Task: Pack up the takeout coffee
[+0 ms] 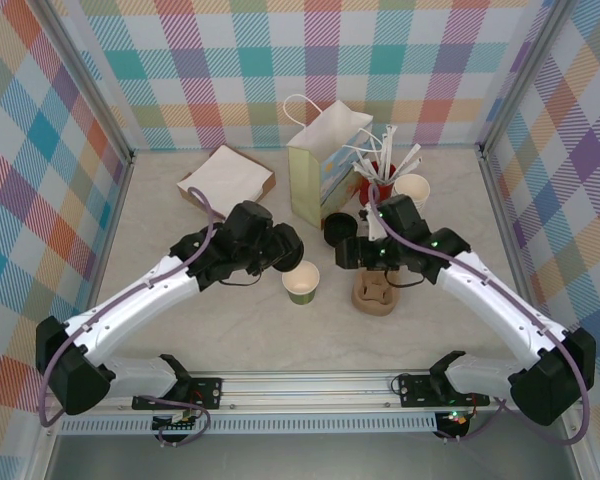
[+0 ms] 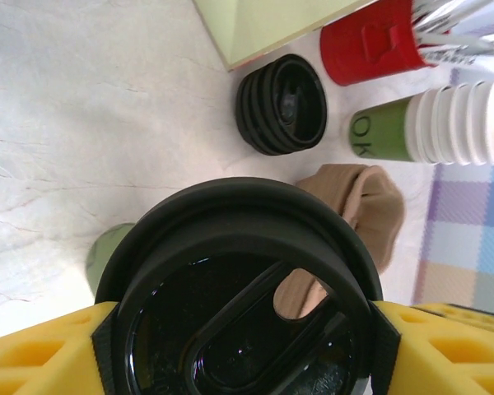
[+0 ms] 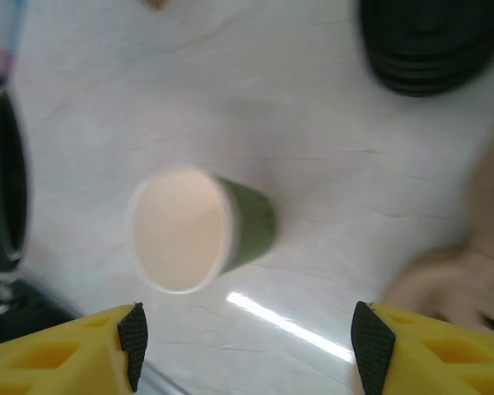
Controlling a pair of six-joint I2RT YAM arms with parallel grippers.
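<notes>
Top external view gives me the takeout coffee (image 1: pixel 301 283) standing upright and uncovered on the counter (image 1: pixel 150 230). It is just left of the brown pulp carrier (image 1: pixel 375 293) and not touching it. My left hand (image 2: pixel 245 346) is clamped on a black lid (image 2: pixel 247 280), with a pad on either side of its rim. It holds the lid left of the carrier, close by the cup.

My right hand (image 3: pixel 251 337) hangs over the carrier's left edge. Its fingers are spread apart with nothing between them, and on the right wrist camera the cup sits on the counter beyond that gap.

Behind the carrier are a stack of black lids (image 1: pixel 337 226), a red cup of straws (image 1: pixel 375 180) and a stack of spare cups (image 1: pixel 412 188).
</notes>
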